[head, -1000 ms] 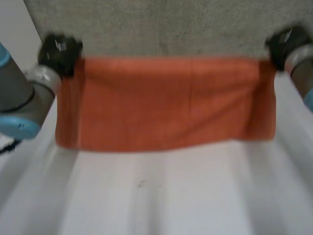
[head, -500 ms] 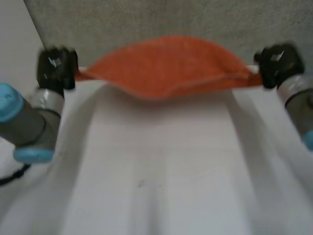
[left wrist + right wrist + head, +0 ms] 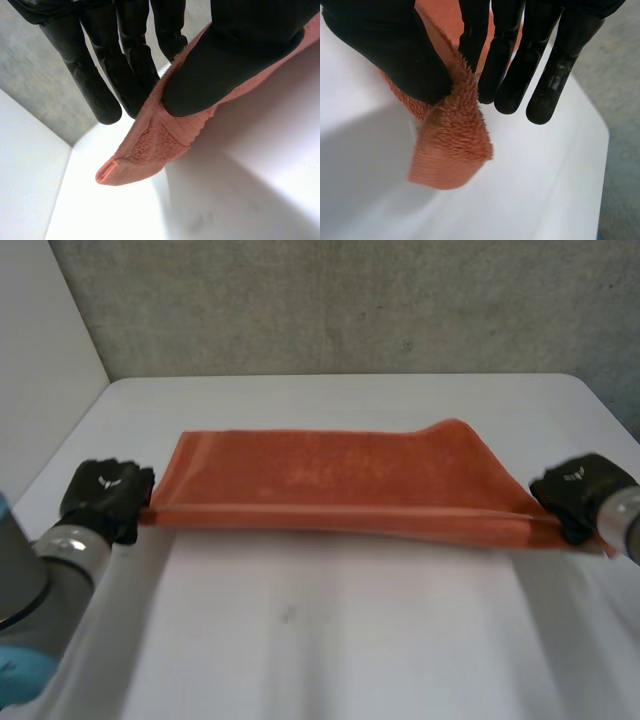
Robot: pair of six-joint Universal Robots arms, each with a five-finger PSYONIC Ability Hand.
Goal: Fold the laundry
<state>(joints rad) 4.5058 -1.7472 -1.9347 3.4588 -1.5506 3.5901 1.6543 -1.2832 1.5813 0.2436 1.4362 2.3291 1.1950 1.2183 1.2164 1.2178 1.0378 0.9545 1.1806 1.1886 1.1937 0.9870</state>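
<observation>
Orange towel (image 3: 340, 475) is lying on the bench (image 3: 350, 640); my left robot hand (image 3: 105, 498) and right robot hand (image 3: 578, 492) are pinching its near corners.

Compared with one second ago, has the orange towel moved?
Yes. The orange towel came down: earlier it hung in front of the grey wall, now it lies on the white table, pinched at its ends by the left hand and right hand.

Partly hidden under thumbs: towel (image 3: 340, 480) corners — left hand (image 3: 240, 50), right hand (image 3: 390, 50). Cut off at head-view edge: left arm (image 3: 40, 580), right arm (image 3: 625, 525).
</observation>
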